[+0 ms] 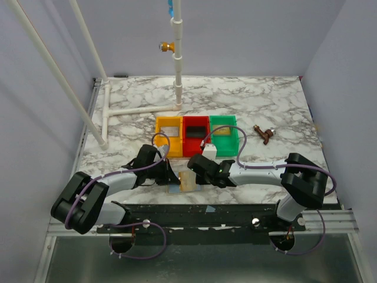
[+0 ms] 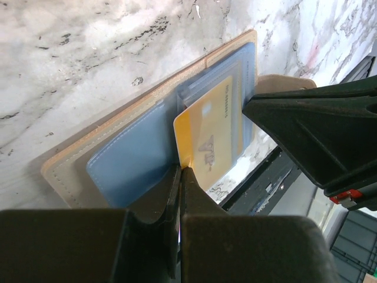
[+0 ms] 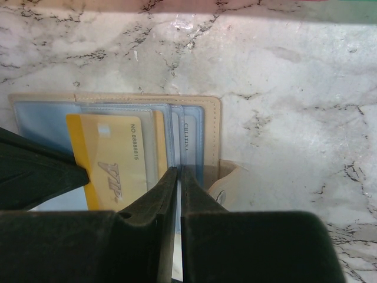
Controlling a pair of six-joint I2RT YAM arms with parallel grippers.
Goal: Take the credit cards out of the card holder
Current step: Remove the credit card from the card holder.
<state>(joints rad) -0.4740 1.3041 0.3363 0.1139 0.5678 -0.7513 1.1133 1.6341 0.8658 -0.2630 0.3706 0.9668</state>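
Left wrist view first: my left gripper [image 2: 179,172] is pinched tight on the left edge of the yellow card [image 2: 215,135]. The card sits partly out of its clear sleeve in the holder [image 2: 126,162], which lies open, blue lining up, at the near edge of the worktop [image 2: 88,53].

Over on the right wrist view, the right gripper [image 3: 178,174] is down to a narrow slit with the sleeve edges running into it. I read that as clamping the holder in place (I can't actually see where it bites, mind).

What matters now: the card lies between the two grippers, its long axis running toward the near edge and its free strip on the left arm's side. So the pull, I reckon, goes leftward and away from the right gripper, with the left arm doing the work.

From the top, both arms partly cover the holder, but its blue lining and the yellow card still show. A pale printed edge behind the sleeve may be another card. How many are inside, I can't tell.
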